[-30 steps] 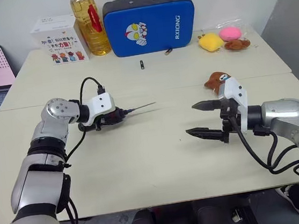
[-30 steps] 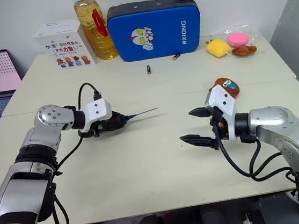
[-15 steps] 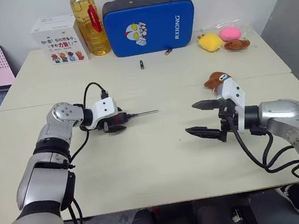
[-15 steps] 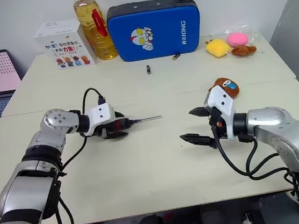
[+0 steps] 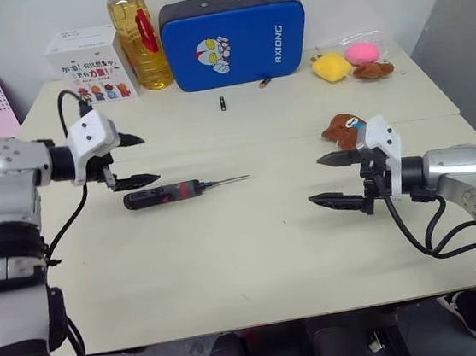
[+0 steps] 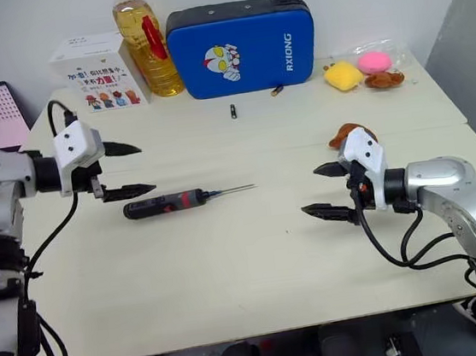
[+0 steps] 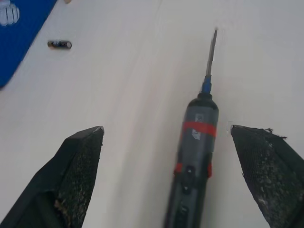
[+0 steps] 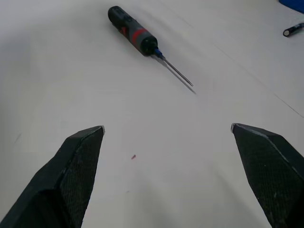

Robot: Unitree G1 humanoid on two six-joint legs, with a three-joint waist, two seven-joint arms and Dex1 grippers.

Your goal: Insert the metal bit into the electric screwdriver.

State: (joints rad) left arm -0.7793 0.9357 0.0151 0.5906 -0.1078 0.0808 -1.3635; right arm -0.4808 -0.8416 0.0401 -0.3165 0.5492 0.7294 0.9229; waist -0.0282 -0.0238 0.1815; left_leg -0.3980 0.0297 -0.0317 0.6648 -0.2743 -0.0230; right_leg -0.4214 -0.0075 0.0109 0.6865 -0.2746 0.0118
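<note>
Currently, status: the electric screwdriver (image 5: 161, 195) lies flat on the desk (image 5: 256, 262), left of centre, with the metal bit (image 5: 227, 180) projecting from its nose toward the desk's right edge.
Risk: the round tool body may roll on the flat top; a nudge from either arm would cause it.
Risk, seating: the bit may only be partly seated; the joint is too small to judge, and a loose bit could slip out if the tool is lifted nose-down.
Left gripper (image 5: 133, 161): fingers spread wide, empty, hanging above and just beside the tool's butt end, toward the desk's left edge, clear of it.
Right gripper (image 5: 337, 179): fingers apart, empty, near the right edge, well apart from the bit tip.
</note>
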